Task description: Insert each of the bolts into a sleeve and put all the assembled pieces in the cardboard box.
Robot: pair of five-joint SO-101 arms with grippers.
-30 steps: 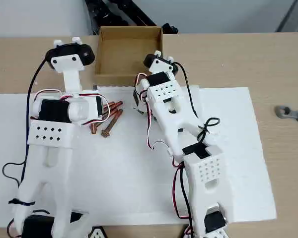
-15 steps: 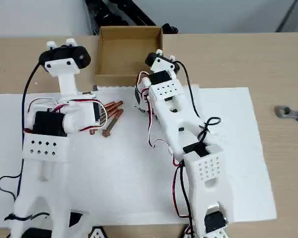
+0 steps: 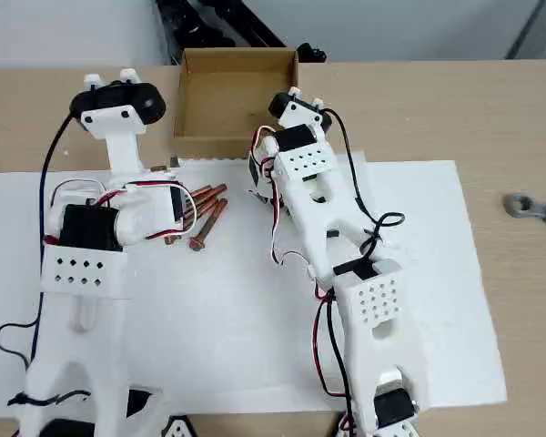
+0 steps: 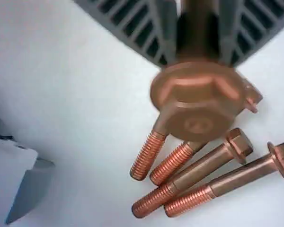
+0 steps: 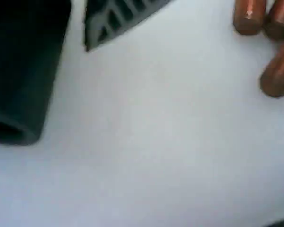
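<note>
Bolt: copper-coloured hex flange bolt, shank pinched by the closed left gripper, above loose bolts.
Handling: probably stiff, dense, slick; hold near head.
Right gripper: finger state unclear, black tubular sleeve alongside.

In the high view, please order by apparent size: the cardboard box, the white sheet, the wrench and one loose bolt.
1. white sheet
2. cardboard box
3. wrench and loose bolt look alike; the edge cuts the wrench.
</note>
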